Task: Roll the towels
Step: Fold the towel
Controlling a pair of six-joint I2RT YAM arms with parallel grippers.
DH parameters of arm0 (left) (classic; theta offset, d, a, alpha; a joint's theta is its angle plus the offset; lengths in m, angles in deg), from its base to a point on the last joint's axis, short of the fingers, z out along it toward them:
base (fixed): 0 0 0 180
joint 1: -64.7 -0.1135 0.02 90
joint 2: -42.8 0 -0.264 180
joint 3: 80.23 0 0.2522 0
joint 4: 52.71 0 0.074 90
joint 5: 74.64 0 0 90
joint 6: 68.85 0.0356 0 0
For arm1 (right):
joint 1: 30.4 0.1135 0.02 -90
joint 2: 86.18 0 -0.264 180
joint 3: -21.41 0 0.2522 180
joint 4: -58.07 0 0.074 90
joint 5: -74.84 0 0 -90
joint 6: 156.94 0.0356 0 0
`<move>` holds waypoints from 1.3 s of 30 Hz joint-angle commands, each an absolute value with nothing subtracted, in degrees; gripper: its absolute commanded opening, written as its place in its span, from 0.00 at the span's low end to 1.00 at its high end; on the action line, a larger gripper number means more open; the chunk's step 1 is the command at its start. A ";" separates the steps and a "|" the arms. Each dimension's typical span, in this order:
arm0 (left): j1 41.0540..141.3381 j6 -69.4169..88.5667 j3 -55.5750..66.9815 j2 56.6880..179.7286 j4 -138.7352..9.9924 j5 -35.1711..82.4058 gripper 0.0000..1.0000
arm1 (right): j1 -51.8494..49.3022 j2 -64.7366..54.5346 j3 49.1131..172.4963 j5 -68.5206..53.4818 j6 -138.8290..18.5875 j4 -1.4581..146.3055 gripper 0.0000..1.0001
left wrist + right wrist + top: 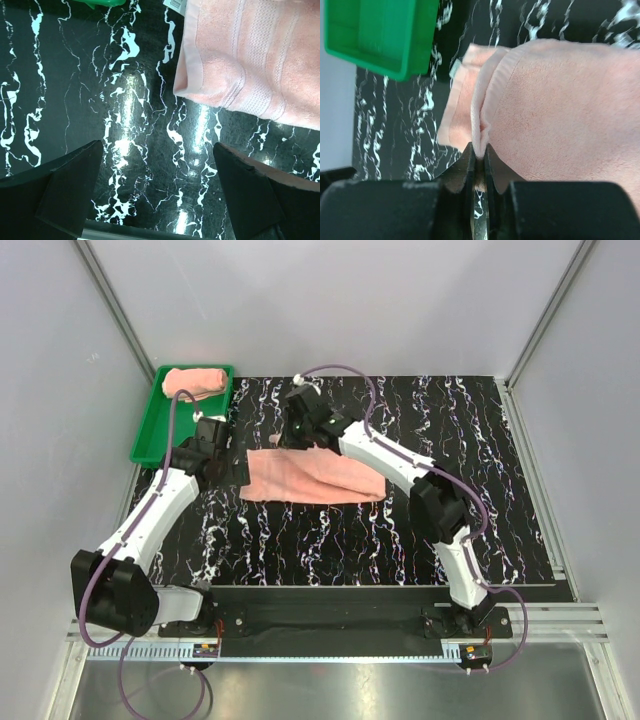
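A black tabletop (450, 520) veined with white carries a salmon-pink terry cloth towel (310, 480), which lies loosely folded near its middle, long side running left to right. A green plastic tray (150, 435) sits at the far left corner of the tabletop. It holds a second salmon-pink towel (195, 382), rolled up at its far end. The right gripper (479, 152) is pinched nearly closed on a raised fold at the flat towel's far edge. The left gripper (157, 150) hovers with its jaws spread wide over bare tabletop, just beside the towel's left end.
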State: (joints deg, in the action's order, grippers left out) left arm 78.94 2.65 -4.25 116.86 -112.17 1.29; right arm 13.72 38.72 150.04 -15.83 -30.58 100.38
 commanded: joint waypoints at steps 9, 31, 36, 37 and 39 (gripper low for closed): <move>77.26 1.91 -3.80 117.51 -112.00 -1.61 0.99 | 23.92 34.84 124.12 -10.33 -30.72 68.84 0.32; 81.30 -6.24 -7.66 121.10 -102.34 22.02 0.92 | 24.18 -1.79 98.83 -29.56 -35.13 75.61 0.98; 83.06 -11.27 -9.16 125.67 -96.02 22.39 0.91 | 24.00 -11.38 87.65 -31.15 -31.79 76.57 0.99; 83.07 -11.80 -8.81 127.68 -95.48 22.21 0.90 | 24.00 -13.30 85.55 -31.16 -31.26 76.84 0.99; 83.07 -12.24 -8.20 129.80 -93.65 22.38 0.89 | 24.00 -14.81 83.78 -30.89 -30.20 77.27 0.99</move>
State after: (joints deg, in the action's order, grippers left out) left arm 83.09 -9.00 -8.80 127.75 -100.45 19.89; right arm 24.23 -10.90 85.47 -28.09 -32.59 76.78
